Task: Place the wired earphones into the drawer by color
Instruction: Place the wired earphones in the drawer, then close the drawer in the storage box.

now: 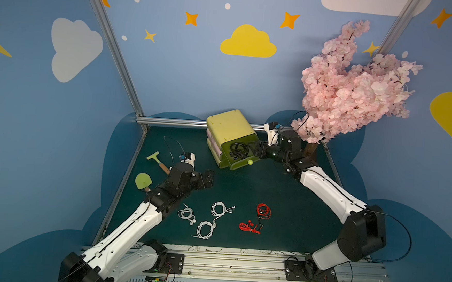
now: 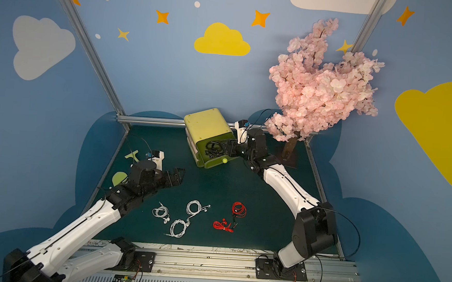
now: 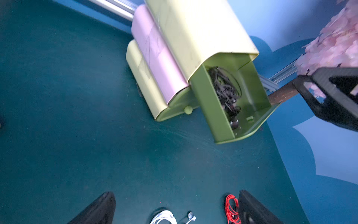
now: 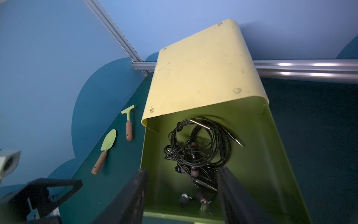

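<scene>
The top green drawer (image 1: 241, 164) (image 4: 261, 147) of the yellow cabinet (image 1: 230, 123) stands pulled out. A tangle of black wired earphones (image 1: 237, 149) (image 4: 199, 143) lies inside it. My right gripper (image 1: 254, 148) (image 4: 184, 170) hangs over the drawer's front, open, nothing between its fingers. Three white earphone coils (image 1: 186, 214) (image 1: 218, 209) (image 1: 205, 229) and two red ones (image 1: 264, 211) (image 1: 249, 227) lie on the green mat near the front. My left gripper (image 1: 207, 178) (image 3: 176, 195) hovers open behind them, holding nothing. Its wrist view shows a white coil (image 3: 164, 217) and a red coil (image 3: 231, 209) below.
A pink blossom tree (image 1: 354, 82) stands at the back right, close behind the right arm. A green trowel (image 1: 143, 181) and a small hoe (image 1: 157, 160) lie along the left edge. The cabinet's lower drawers (image 3: 174, 108) are shut. An aluminium rail (image 1: 172, 121) borders the back.
</scene>
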